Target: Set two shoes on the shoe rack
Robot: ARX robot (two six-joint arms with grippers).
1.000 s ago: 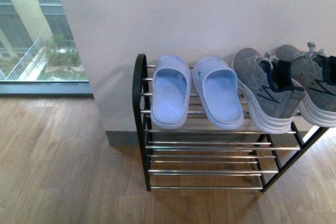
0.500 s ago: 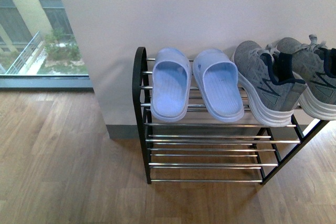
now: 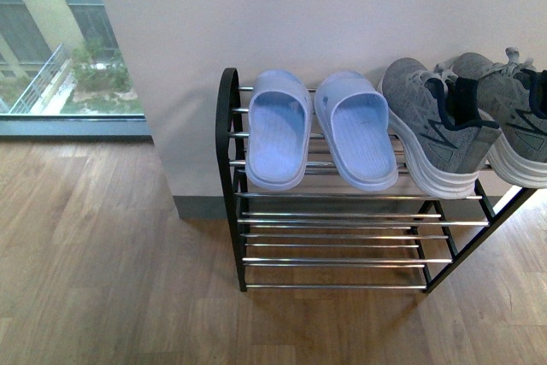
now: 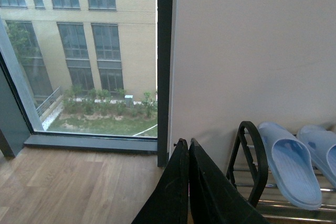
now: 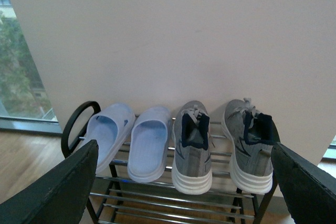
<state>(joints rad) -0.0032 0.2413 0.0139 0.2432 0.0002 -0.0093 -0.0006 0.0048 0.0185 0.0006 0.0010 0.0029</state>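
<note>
The two grey sneakers (image 3: pixel 436 130) (image 3: pixel 513 121) stand side by side on the top tier of the shoe rack (image 3: pixel 226 151), at its right end, heels towards me. The right wrist view shows both (image 5: pixel 191 150) (image 5: pixel 249 145) on the rack's chrome rods (image 5: pixel 157 199). My right gripper (image 5: pixel 184 144) is open and empty, held back from the rack with its fingers (image 5: pixel 52 187) wide apart. My left gripper (image 4: pixel 186 142) is shut and empty, off the rack's left end (image 4: pixel 252 161). Neither arm shows in the front view.
Two light blue slippers (image 3: pixel 278 130) (image 3: pixel 355 130) lie on the top tier left of the sneakers. The lower rods (image 3: pixel 342 260) hold nothing. A white wall (image 3: pixel 342 14) stands behind the rack. A window (image 4: pixel 79 56) is at the left, and wooden floor (image 3: pixel 102 279) lies in front.
The rack and shoes sit a little higher in the front view than before, so the camera has shifted slightly. The sneakers and slippers have not moved on the rack.
</note>
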